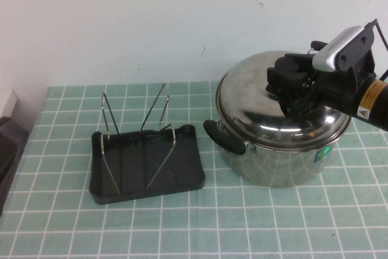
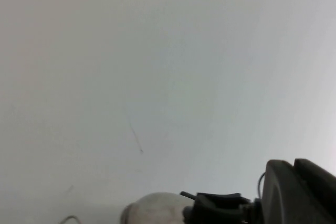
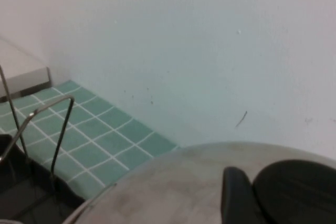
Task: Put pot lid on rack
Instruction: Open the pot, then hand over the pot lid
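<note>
Although the pot lid (image 1: 267, 98) sits on the steel pot (image 1: 276, 165) at the right of the table, the high view shows the right gripper (image 1: 290, 92) down over its centre, where the knob should be; whether its fingers are pressed onto the knob I cannot tell. The rack (image 1: 145, 162) stands empty to the left, close beside the pot, its wire loops (image 1: 159, 127) upright to take the lid on edge. The left wrist view shows mostly bare wall (image 2: 157, 77), and the left gripper is at the far left edge of the high view, held shut above the table. The right wrist view looks across the lid's dome (image 3: 173, 187) past a black finger (image 3: 236, 195) toward the loops.
</note>
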Robot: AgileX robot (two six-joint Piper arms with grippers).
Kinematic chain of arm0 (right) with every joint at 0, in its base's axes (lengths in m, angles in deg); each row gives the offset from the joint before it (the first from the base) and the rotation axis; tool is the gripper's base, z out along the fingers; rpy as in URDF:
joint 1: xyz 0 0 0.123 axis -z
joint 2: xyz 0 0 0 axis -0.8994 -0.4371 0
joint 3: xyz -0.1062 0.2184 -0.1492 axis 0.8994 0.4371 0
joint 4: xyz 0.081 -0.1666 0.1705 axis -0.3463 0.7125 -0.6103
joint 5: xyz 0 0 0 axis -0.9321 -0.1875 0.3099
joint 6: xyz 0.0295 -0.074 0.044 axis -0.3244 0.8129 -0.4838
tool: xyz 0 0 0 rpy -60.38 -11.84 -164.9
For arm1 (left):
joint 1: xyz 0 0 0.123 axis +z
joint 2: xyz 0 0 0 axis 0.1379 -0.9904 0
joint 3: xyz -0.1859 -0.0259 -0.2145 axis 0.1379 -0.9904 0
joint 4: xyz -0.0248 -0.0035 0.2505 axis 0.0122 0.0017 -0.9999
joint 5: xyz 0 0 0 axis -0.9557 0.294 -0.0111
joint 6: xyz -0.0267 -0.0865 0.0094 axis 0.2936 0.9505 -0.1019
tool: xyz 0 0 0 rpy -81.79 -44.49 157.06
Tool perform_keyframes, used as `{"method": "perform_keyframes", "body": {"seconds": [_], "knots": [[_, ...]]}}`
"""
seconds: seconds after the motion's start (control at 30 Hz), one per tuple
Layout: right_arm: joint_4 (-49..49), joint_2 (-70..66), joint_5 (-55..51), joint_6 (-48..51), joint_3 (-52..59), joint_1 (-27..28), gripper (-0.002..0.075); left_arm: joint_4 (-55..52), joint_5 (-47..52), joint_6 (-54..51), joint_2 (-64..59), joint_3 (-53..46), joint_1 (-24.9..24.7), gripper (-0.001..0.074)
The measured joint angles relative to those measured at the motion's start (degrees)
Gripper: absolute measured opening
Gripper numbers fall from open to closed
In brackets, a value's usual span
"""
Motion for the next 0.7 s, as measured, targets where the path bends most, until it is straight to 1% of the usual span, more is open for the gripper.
{"method": "perform_keyframes", "body": {"seconds": [0.07,0.1,0.17,0.23,0.3,0.37,0.43,0.53,0.7], "knots": [[0.12,1.09,0.11,0.69,0.0,0.0,0.0349,0.0,-0.85,5.22,0.0,0.0,0.0,0.0013],[0.2,2.07,0.11,1.29,0.0,0.0,0.0349,0.0,-1.47,7.54,0.0,0.0,0.0,0.0036],[0.23,4.51,0.36,2.13,0.0,0.0,0.0349,0.0,-3.49,13.41,0.0,0.0,0.0,0.012],[0.33,7.83,2.28,2.39,0.0,0.0,0.0349,0.11,-5.52,20.77,0.0,0.0,0.0,0.0239],[0.62,10.97,5.98,2.39,0.0,-0.27,0.0349,0.11,-6.84,30.49,0.0,0.0,0.0,0.039],[1.34,14.09,9.0,1.83,0.0,-1.89,0.0349,-1.1,-7.26,39.72,0.0,0.0,0.0,0.0505],[2.76,17.26,10.68,-0.09,0.0,-4.71,0.0349,-3.19,-7.46,47.87,0.0,0.0,0.0,0.0581],[5.53,20.22,11.07,-2.0,0.0,-11.78,0.0349,-6.14,-7.91,53.09,0.0,0.0,0.0,0.0617],[5.51,20.6,10.04,-2.86,0.0,-24.87,0.0349,-8.17,-9.27,55.01,0.0,0.0,0.0,0.0629]]}}
